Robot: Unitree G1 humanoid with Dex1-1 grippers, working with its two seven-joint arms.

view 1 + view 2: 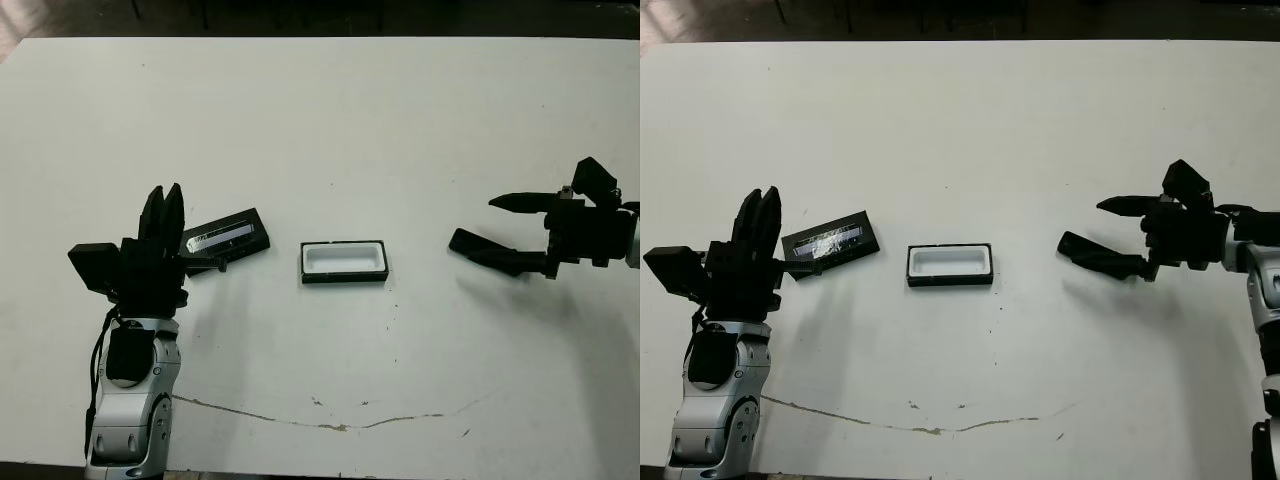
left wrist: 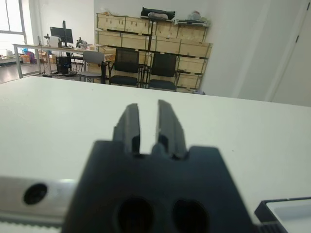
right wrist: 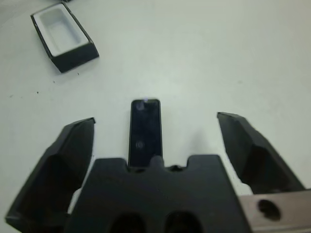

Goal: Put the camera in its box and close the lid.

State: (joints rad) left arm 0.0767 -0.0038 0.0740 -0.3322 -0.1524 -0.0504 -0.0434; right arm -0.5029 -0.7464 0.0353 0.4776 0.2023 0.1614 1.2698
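Note:
The box (image 1: 344, 261), a shallow black tray with a white lining, lies open at the table's middle. To its left lies the lid (image 1: 228, 235), flat and black with a silvery strip. My left gripper (image 1: 163, 200) stands right beside the lid's left end, fingers together with nothing between them. The camera (image 3: 145, 128), a slim black bar, lies flat on the table to the right of the box. My right gripper (image 1: 491, 228) hovers over it, open, with one finger on each side and apart from it. From the head views, the nearer finger partly covers the camera.
The white table (image 1: 330, 130) stretches wide behind the objects. A thin crack or mark (image 1: 330, 425) runs along the front part. In the left wrist view, desks, chairs and wooden crates (image 2: 150, 29) stand far beyond the table.

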